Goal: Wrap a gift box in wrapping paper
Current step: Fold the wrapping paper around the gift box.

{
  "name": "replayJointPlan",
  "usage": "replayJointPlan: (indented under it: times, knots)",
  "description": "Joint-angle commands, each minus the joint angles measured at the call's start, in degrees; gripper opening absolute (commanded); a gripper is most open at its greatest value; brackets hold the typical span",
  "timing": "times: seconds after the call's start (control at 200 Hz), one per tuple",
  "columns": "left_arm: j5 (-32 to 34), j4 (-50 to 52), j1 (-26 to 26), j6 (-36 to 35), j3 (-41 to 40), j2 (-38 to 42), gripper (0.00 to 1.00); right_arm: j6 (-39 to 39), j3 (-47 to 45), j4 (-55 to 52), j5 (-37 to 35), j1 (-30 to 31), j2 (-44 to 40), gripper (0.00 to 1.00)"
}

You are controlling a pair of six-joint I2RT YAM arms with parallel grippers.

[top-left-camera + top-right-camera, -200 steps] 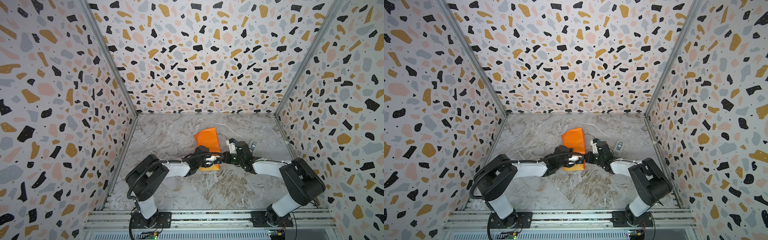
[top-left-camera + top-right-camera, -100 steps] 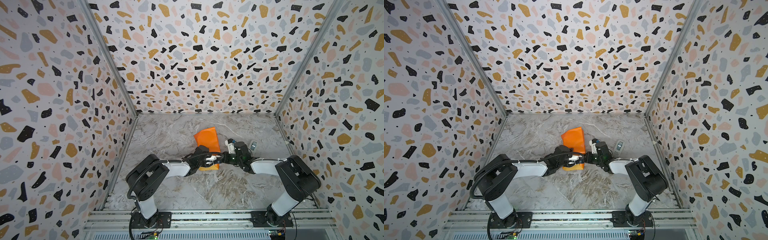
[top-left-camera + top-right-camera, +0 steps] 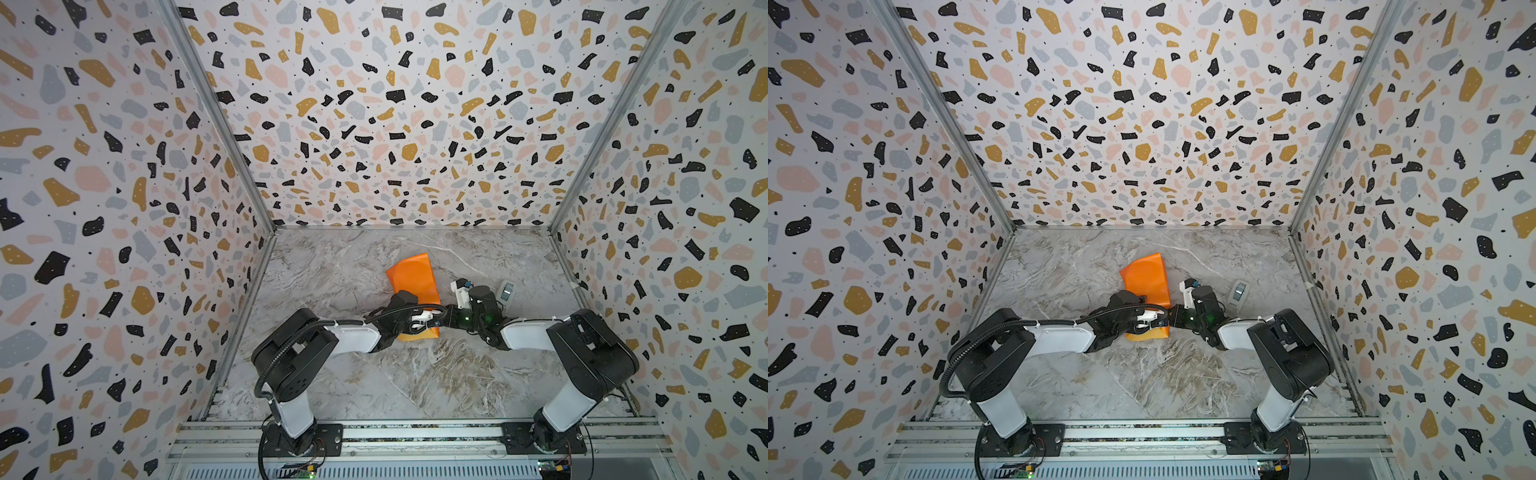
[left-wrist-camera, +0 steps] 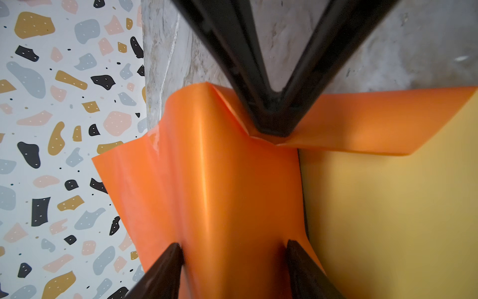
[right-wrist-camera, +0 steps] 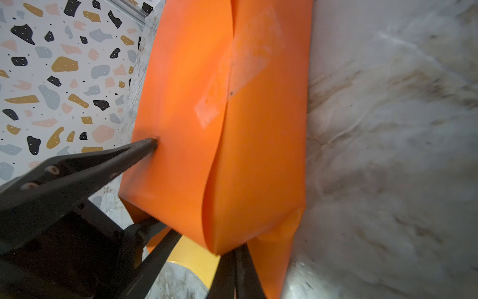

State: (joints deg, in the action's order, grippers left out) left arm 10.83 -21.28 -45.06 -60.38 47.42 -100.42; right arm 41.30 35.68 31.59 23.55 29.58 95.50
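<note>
The wrapping paper (image 3: 413, 278) (image 3: 1146, 276) lies folded into an orange package mid-table, with a yellow flap (image 4: 388, 207) at its near end. The gift box is hidden inside the paper. My left gripper (image 3: 430, 321) (image 4: 234, 256) is open, with its fingers straddling the orange package near that end. My right gripper (image 3: 445, 316) (image 5: 235, 259) is shut. Its closed tip pushes into the end fold, seen in the left wrist view as a black V (image 4: 271, 121). A clear tape strip (image 5: 240, 67) crosses the seam.
A small grey device (image 3: 506, 290) (image 3: 1239, 293) lies on the marble table (image 3: 415, 386) right of the right wrist. Terrazzo walls (image 3: 395, 124) close three sides. Both forearms meet at the package's near end.
The right arm has edged slightly toward the package. Both grippers stay at its near end, and the paper has not shifted.
</note>
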Motion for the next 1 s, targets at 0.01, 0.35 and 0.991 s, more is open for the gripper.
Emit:
replayJointPlan:
  times: [0.01, 0.35, 0.991]
  knots:
    - [-1.14, 3.43, -0.2, 0.86, 0.3, -1.53, 0.63, -0.3, -0.81, 1.45, -0.35, -0.58, -1.28, 0.06]
    - [-1.05, 3.41, -0.21, 0.84, 0.3, -1.62, 0.63, -0.17, -0.6, 2.64, 0.8, -1.55, 0.26, 0.06]
    - [-0.99, 3.56, -0.21, 0.97, 0.37, -1.69, 0.63, 1.9, 0.61, 4.79, 1.07, -0.49, 4.37, 0.06]
